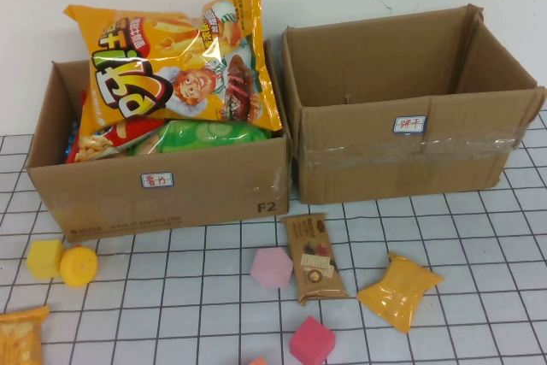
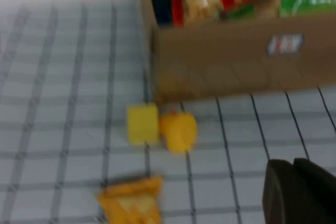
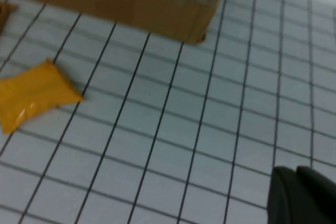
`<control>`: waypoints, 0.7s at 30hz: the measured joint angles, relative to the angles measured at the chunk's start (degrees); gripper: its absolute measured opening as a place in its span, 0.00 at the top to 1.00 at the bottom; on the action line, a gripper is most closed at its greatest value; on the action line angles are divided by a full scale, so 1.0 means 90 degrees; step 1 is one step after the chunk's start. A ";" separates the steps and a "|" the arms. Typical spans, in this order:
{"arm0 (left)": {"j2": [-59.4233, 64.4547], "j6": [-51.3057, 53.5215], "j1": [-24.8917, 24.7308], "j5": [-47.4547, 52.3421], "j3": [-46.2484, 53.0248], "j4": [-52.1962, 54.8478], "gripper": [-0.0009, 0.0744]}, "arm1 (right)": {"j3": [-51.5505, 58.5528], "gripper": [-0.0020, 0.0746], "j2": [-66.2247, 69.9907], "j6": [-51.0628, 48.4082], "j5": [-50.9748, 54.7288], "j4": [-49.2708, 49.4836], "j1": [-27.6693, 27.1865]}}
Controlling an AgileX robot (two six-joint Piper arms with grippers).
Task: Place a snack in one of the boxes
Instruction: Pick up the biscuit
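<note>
Snacks wait on the table, nothing picked yet.
Left box full, right box empty; yellow packet lower right; left gripper and right gripper hover, both closed and empty.

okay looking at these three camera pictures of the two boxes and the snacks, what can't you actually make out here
- Left gripper as a whole: partly cut off by the left wrist view's edge, blurred; absent from the high view.
- Right gripper as a whole: likewise, in the right wrist view.
- Left box: the big chip bag hides what lies deeper inside.
- Labels on the left box and the right box: writing too small in the high view.
- Orange packet: cut off by the high view's corner.
</note>
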 joint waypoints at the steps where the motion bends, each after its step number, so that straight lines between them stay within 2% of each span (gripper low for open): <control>1: 0.0204 0.0000 0.0000 0.0061 0.0039 -0.0174 0.99 | 0.0000 0.98 0.0187 -0.0227 0.0054 0.0094 0.0000; 5: 0.1104 -0.0073 0.0000 0.0509 0.0051 -0.0503 0.99 | 0.0000 0.98 0.0909 -0.0813 0.0092 0.0326 0.0000; 15: 0.3238 -0.1007 0.0000 0.0646 0.0019 -0.0040 0.98 | 0.0000 0.97 0.2661 -0.1006 0.0106 0.0939 0.0000; 18: 0.3703 -0.1297 0.0000 0.0632 -0.0145 0.0237 0.87 | 0.0000 0.97 0.3027 -0.1035 0.0075 0.1104 0.0000; 21: 0.4122 -0.1675 0.0000 0.0603 -0.0347 0.0657 0.64 | -0.0009 0.97 0.3208 -0.1190 -0.0013 0.1375 0.0000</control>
